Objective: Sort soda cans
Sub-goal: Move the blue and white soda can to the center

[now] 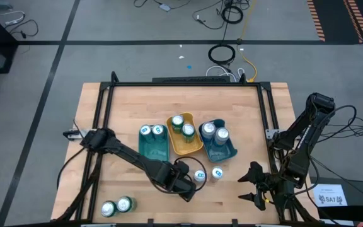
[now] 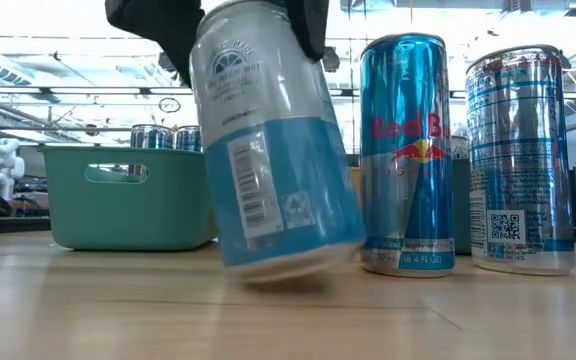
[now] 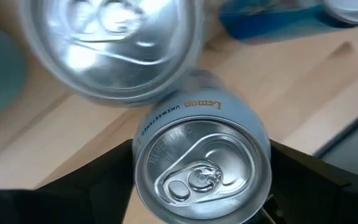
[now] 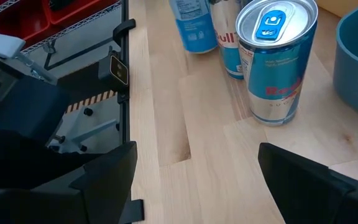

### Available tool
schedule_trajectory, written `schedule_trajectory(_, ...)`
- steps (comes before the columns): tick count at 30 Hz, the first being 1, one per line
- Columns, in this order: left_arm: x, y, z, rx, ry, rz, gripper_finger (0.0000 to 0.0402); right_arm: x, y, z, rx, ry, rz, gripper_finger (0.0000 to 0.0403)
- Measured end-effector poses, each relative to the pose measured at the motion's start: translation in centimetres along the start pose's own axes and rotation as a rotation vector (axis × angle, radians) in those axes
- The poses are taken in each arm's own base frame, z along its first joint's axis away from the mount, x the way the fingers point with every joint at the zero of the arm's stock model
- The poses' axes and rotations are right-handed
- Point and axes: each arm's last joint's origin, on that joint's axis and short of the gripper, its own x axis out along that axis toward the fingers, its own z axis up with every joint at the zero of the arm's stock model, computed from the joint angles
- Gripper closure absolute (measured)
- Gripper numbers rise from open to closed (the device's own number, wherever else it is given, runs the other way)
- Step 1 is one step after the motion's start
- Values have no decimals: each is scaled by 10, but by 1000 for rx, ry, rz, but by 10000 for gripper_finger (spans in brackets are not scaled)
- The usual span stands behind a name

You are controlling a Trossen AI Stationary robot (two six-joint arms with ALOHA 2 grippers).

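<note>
The lemon can (image 2: 273,140), white above and pale blue below, sits between the opening fingers of my left end effector (image 1: 183,184). It is tilted, its long axis leaning away from upright, and only one edge of its base touches the bench (image 1: 106,113). Taking the yellow tray (image 1: 184,146) as my landmark, the can is on the near side of it, close to the tray's front edge. Two more cans stand upright just beside it: a blue Red Bull can (image 2: 406,155) and a silver-blue can (image 2: 520,160). The teal tray (image 1: 153,146) adjoins the yellow tray on its left, the blue tray (image 1: 222,150) on its right, each holding two cans. My right end effector (image 1: 255,184) waits open, out past the blue tray at the bench's near right, facing the silver-blue can. My left arm is already at this can, so I judge the carry falls to it.
</note>
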Motion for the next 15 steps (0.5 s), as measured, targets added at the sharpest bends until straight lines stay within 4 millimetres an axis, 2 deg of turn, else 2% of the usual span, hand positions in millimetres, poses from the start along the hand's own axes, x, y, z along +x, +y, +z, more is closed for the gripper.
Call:
schedule_trajectory(8,-1,8,2,-40,12,74,76,0,0,0,-3,0,-1,76)
schedule_trajectory(15,-1,7,3,-45,6,60,75,0,0,0,-9,0,-2,76)
